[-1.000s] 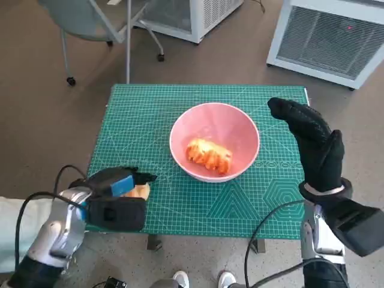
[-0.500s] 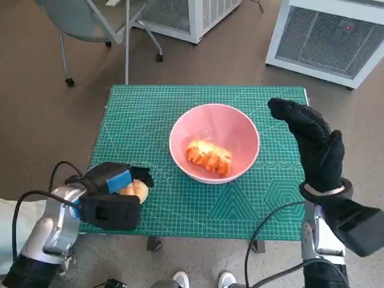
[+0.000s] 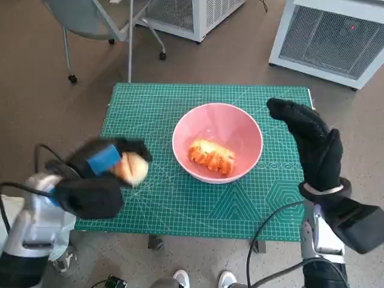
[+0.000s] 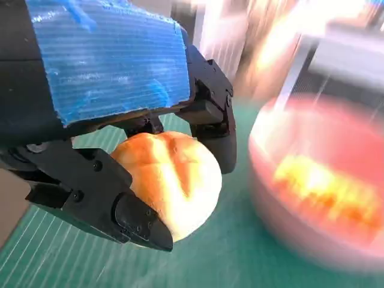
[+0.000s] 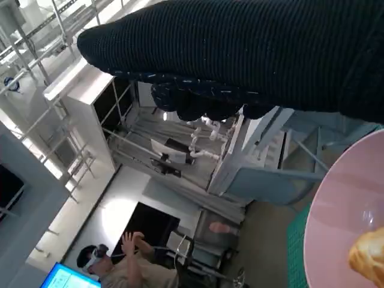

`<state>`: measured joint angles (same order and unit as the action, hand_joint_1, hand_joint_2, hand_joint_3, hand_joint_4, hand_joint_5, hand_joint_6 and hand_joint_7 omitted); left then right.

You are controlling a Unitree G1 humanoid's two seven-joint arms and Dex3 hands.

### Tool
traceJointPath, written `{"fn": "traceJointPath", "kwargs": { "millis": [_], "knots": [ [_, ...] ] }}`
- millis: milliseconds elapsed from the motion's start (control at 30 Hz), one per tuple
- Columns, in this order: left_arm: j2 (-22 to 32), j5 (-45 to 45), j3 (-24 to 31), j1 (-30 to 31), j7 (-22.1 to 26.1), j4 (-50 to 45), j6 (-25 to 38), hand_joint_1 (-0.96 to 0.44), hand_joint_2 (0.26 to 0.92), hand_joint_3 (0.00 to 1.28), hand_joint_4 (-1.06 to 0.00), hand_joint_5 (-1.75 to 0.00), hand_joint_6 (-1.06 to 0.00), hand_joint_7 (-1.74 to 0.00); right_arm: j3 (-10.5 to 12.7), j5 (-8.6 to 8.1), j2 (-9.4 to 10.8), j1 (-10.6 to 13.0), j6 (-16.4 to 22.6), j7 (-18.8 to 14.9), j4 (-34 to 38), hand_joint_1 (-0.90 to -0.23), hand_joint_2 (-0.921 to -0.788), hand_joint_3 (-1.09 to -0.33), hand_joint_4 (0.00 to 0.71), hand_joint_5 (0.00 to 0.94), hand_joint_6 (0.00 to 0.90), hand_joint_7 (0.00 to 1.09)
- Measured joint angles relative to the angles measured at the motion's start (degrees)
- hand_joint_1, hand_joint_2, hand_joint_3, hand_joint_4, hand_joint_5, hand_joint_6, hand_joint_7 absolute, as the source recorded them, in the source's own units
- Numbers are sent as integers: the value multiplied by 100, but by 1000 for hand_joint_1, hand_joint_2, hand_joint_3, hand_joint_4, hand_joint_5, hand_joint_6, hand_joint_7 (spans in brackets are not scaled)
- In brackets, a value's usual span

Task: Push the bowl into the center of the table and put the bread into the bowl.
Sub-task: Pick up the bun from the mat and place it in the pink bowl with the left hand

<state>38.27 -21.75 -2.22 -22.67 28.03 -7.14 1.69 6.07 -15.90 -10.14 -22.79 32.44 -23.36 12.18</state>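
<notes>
Pink is the first thing I see from the head camera: a pink bowl (image 3: 217, 143) near the middle of the green cutting mat (image 3: 156, 108) that covers the table. One glazed bread piece (image 3: 210, 156) already lies inside it. To the bowl's left, my left hand (image 3: 99, 177) is blurred, lifted above the mat, and grips a round bread roll (image 3: 131, 169) near the bowl's rim. My gloved right hand (image 3: 309, 147) stands upright just right of the bowl, fingers straight and together, holding nothing, apart from the rim as far as I can tell.

From the left wrist camera, the roll (image 4: 168, 180) sits clamped between the black fingers (image 4: 96, 198) below and the thumb side above, under the blue-taped back of the hand. The fingers are closed only as far as the roll's width. The bowl (image 4: 312, 192) is a pink blur close ahead.

From the right wrist camera, the glove (image 5: 240, 54) fills the top as a dark band; I see nothing in it. An edge of the bowl (image 5: 342, 216) shows below, and a person sits in the far background.

My worry: the roll is soft and round, so it could slip out during this fast swing and land on the mat. I could also clip the rim and shove the bowl off centre.
</notes>
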Motion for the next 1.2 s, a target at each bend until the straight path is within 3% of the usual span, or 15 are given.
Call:
{"fn": "traceJointPath", "kwargs": {
  "millis": [267, 533, 800, 1100, 1200],
  "knots": [
    [-559, -321, -379, -575, -393, -394, 69, 2, 895, 88, -747, -1180, -637, -1087, -1, 1, 3, -46, 3, -9, 28, -685, -921, -762, 124, 0, -1, 412],
    [-1150, -766, -885, -1417, -955, -56, -354, 1, 890, 70, -791, -1137, -661, -1052, -1, 6, 5, -57, 30, -12, 71, -684, -921, -761, 124, 1, -1, 411],
    [-1885, -1338, -1519, -2225, -2030, 1236, -1139, 0, 892, 50, -822, -1044, -656, -1112, -11, 7, 12, -56, 42, -18, 72, -687, -921, -761, 124, 0, -1, 409],
    [-2402, -1382, -1996, -2660, -2044, 2845, -1488, 1, 919, 55, -761, -1105, -592, -1180, -7, 26, 49, 75, 43, -3, -150, -688, -921, -763, 133, 5, -1, 388],
    [-2505, -1333, -2066, -2659, -1961, 3152, -1533, 1, 920, 114, -671, -1175, -541, -1258, 3, 39, 54, 133, 43, 10, -213, -685, -921, -763, 134, 5, -1, 386]
  ]
}}
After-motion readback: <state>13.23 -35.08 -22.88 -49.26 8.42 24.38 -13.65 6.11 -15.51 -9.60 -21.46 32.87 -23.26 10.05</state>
